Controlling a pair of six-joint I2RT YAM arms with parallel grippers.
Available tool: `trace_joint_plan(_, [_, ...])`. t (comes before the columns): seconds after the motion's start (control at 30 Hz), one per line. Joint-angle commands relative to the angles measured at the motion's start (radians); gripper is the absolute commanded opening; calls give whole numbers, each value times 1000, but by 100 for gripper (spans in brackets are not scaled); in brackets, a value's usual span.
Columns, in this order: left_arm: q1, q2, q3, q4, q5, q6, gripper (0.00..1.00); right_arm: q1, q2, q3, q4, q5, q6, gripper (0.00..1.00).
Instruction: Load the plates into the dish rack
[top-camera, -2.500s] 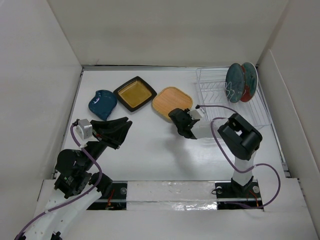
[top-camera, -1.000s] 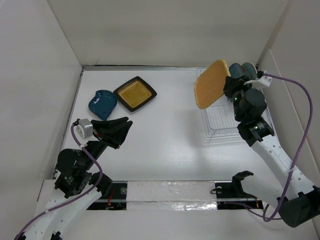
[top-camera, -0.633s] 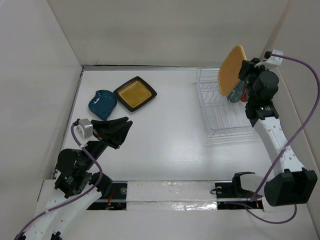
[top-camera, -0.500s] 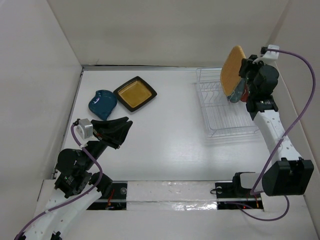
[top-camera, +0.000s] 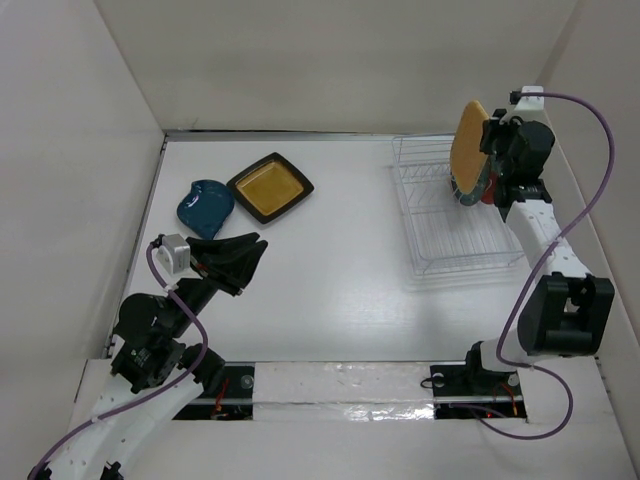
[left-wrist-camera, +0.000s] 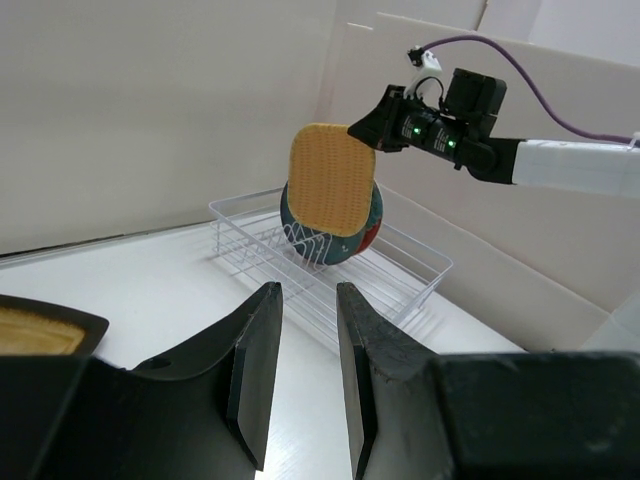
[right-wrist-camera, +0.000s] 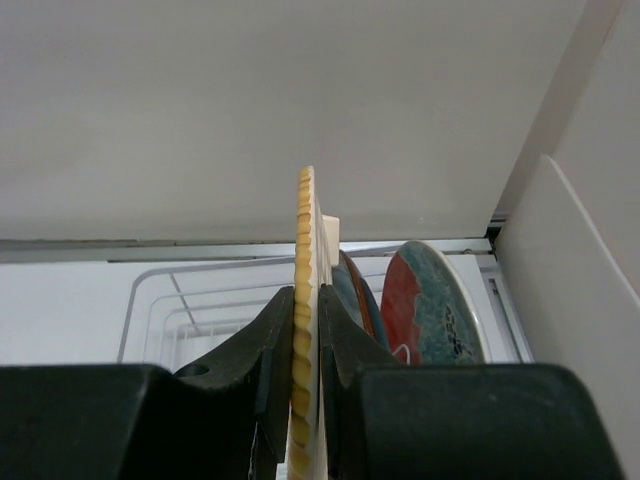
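Wooden plate (top-camera: 466, 140) (upright) in right tool (right-wrist-camera: 306, 320) — over dish rack (top-camera: 460, 235).

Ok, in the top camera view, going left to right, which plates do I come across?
Small blue dish → black-rimmed yellow plate → tan wooden plate, held upright over the dish rack by the right gripper.
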Motion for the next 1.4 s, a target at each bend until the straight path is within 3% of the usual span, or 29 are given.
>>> trace_joint_plan(0.0, [-5, 12, -5, 44, -1, 1, 26, -4, 0, 61, 196, -36, -23, 0])
trace_joint_plan(0.27, [-5, 20, -5, 40, -10, 6, 26, 6, 54, 22, 269, -54, -19, 0])
trace_joint_plan(0.83, [-5, 26, -5, 34, -52, -11, 26, -4, 66, -286, 466, -90, 99, 0])
trace_joint_plan(0.87, [-5, 28, -5, 34, -56, -12, 26, -4, 60, -319, 474, -79, 102, 3])
trace_joint_plan(1.0, [-5, 78, -4, 25, -69, -29, 17, -4, 20, -407, 537, -41, 183, 52])
trace_joint_plan(1.03, [-5, 88, -2, 28, -67, -40, 17, -4, 10, -424, 543, -29, 203, 57])
trace_joint_plan(1.1, [-5, 117, -2, 31, -82, -54, 15, 5, -24, -456, 542, 4, 259, 66])
trace_joint_plan(1.27, [33, 196, 1, 34, -80, -109, 10, 44, -89, -473, 453, 44, 336, 75])
trace_joint_plan(1.37, [33, 250, 13, 35, -128, -127, 10, 73, -161, -493, 375, 151, 359, 75])
